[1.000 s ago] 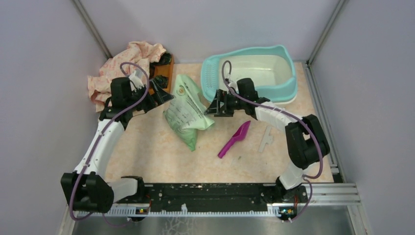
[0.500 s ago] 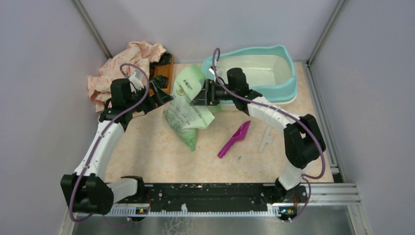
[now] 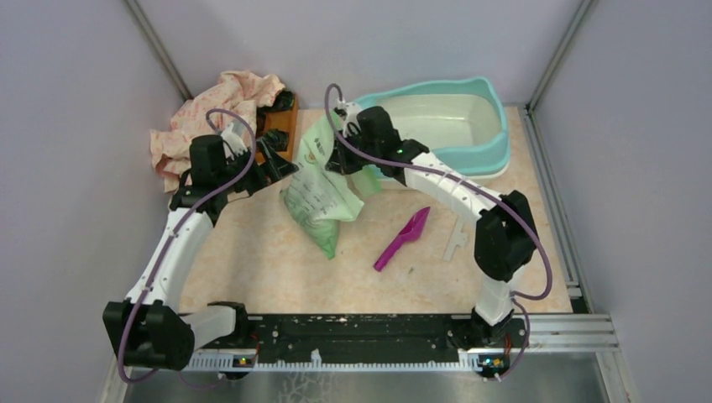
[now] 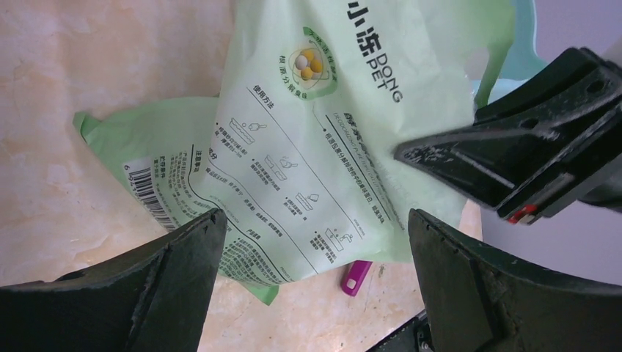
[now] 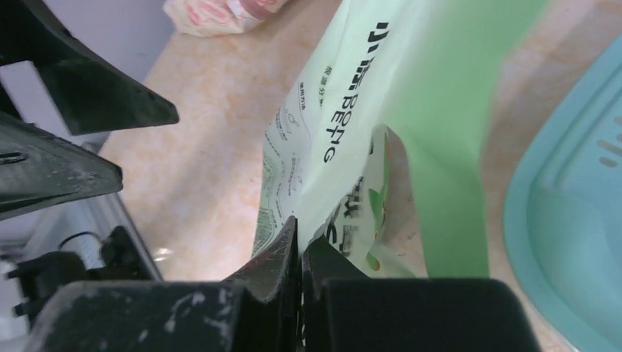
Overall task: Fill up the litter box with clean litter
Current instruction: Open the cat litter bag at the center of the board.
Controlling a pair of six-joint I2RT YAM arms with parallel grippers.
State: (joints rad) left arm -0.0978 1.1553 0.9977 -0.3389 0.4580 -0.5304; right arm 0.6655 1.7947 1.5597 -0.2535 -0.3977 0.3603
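Your right gripper [image 5: 299, 229] pinched the edge of the pale green litter bag [image 3: 319, 201]; your left gripper [image 4: 315, 217] stood spread wide beside it. The litter box [image 3: 497, 126] sat at the far right of the counter [image 3: 260, 252].

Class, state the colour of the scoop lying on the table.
The scoop is purple, clearest in the top external view.

Bright, even light with soft shadows; close foregrounds blur.
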